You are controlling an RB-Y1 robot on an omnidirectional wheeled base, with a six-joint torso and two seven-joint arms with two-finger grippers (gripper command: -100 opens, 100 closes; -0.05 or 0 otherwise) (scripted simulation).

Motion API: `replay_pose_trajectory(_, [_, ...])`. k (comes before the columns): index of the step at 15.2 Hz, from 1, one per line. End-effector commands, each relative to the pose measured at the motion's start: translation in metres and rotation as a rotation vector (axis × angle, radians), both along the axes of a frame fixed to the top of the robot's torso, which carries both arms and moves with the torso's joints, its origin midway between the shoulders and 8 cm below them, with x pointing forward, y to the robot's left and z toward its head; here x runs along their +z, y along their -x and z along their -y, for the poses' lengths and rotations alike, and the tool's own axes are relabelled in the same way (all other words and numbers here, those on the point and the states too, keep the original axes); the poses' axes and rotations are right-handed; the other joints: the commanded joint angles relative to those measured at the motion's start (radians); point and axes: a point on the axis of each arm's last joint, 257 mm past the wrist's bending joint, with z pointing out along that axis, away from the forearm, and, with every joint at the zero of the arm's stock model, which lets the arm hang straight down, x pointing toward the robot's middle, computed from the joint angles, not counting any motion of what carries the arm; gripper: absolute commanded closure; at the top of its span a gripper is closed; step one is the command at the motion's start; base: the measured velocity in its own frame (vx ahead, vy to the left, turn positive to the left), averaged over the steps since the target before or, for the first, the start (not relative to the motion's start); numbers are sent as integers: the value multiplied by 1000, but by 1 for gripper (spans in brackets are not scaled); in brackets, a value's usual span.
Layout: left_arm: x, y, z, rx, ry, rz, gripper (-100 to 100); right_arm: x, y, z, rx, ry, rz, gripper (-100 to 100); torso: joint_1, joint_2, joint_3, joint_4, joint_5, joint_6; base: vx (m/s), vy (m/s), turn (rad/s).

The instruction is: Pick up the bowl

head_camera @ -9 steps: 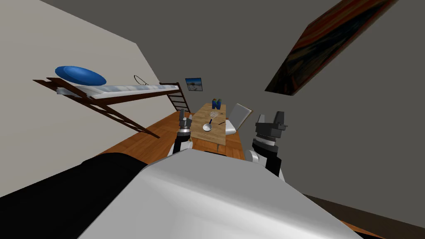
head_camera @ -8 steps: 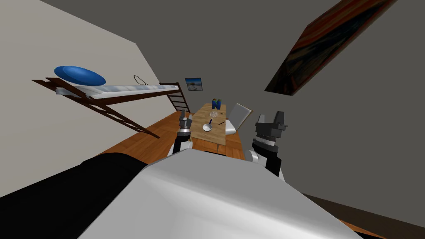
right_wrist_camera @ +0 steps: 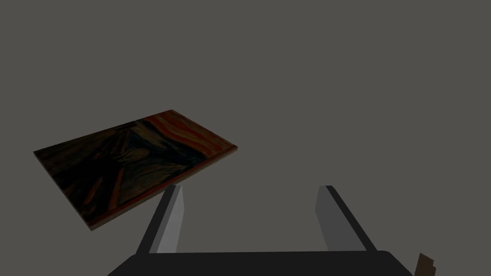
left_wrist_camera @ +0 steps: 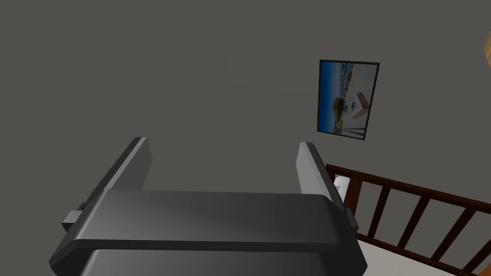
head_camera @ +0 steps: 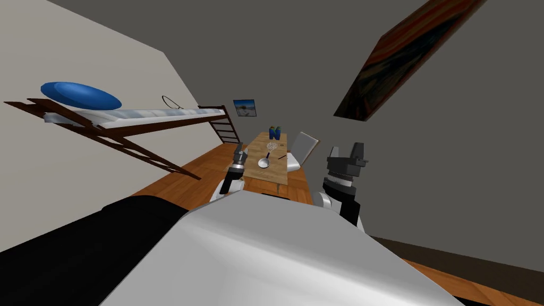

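The counter [head_camera: 273, 172] stands well ahead on the wooden floor [head_camera: 180, 178], its long side running away from me. The bowl [head_camera: 272, 144] – small, pale and patterned – sits on the far half of it, about midway across. Nearer than the bowl lies a silvery pan [head_camera: 263, 163] with a dark handle pointing toward the bowl, the two close but apart. At the far end stand two blue bottles [head_camera: 274, 132], just beyond the bowl. A white chair [head_camera: 304, 144] is drawn up at the counter's right side.

The left pincer [head_camera: 239, 151] is raised over the near left corner of the counter, well short of the bowl; in the left wrist view the left pincer [left_wrist_camera: 223, 148] has its fingers [left_wrist_camera: 137, 155] spread wide with nothing between them. The right pincer [head_camera: 348, 150] is held up to the right of the chair, off the counter, and the right wrist view shows this pincer [right_wrist_camera: 250, 189] just as wide apart and empty.

To the left a raised bed [head_camera: 159, 113] on a dark wooden frame carries a blue cushion [head_camera: 79, 94], and a ladder [head_camera: 227, 129] stands at its far end.
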Motion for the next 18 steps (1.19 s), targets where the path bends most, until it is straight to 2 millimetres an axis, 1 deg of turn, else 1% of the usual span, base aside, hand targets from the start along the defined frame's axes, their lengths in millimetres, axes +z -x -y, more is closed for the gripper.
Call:
replay_pose_trajectory(1, [-8,-8,-2,-2,-11,-32,-100,0,0,0,0,0,0,0,0,0,0,0,0,0,-19,5,-90])
replay_pose_trajectory(2, [-19,-16,-5,-2,-23,-71,-100,0,0,0,0,0,0,0,0,0,0,0,0,0,-20,5,-98])
replay_pose_trajectory(3, [-19,-16,-5,-2,-23,-71,-100,0,0,0,0,0,0,0,0,0,0,0,0,0,-19,6,-78])
replay_pose_trajectory(4, [-31,-25,-9,1,-33,-113,-100,0,0,0,0,0,0,0,0,0,0,0,0,0,-21,6,-85])
replay_pose_trajectory(5, [-31,-25,-9,1,-33,-114,-100,0,0,0,0,0,0,0,0,0,0,0,0,0,-21,5,-90])
replay_pose_trajectory(6, [-43,-34,-14,6,-41,-154,-100,0,0,0,0,0,0,0,0,0,0,0,0,0,-26,3,-151])
replay_pose_trajectory(7, [-44,-34,-14,7,-41,-160,-100,0,0,0,0,0,0,0,0,0,0,0,0,0,-25,6,-120])
replay_pose_trajectory(8, [-56,-43,-19,13,-48,-198,-100,0,0,0,0,0,0,0,0,0,0,0,0,0,-27,6,-120])
replay_pose_trajectory(9, [-58,-44,-20,15,-47,-209,-100,0,0,0,0,0,0,0,0,0,0,0,0,0,-29,2,-98])
replay_pose_trajectory(10, [-68,-51,-26,21,-54,-239,-100,0,0,0,0,0,0,0,0,1,0,0,0,0,-38,0,-142])
replay_pose_trajectory(11, [-73,-53,-27,25,-52,-261,-100,0,0,0,0,0,0,0,0,1,0,0,0,0,-37,5,-122])
replay_pose_trajectory(12, [-83,-61,-34,34,-57,-291,-100,0,0,0,0,0,0,0,0,1,1,0,0,0,-37,7,-126])
replay_pose_trajectory(14, [-89,-62,-36,38,-55,-315,-100,0,0,0,0,0,0,0,0,1,1,0,0,0,-32,8,-82])
replay_pose_trajectory(15, [-102,-70,-43,50,-57,-354,-100,0,0,0,0,0,0,0,0,1,1,0,0,0,-30,4,-113])
replay_pose_trajectory(16, [-106,-70,-45,53,-55,-372,-100,0,0,0,0,0,0,0,0,1,1,0,0,0,-31,6,-117])
replay_pose_trajectory(17, [-116,-78,-53,64,-56,-403,-100,0,0,0,0,0,0,0,0,1,1,0,0,0,-41,5,-156])
replay_pose_trajectory(18, [-122,-78,-54,69,-54,-427,-100,0,0,0,0,0,0,0,0,1,1,0,0,0,-44,5,-124])
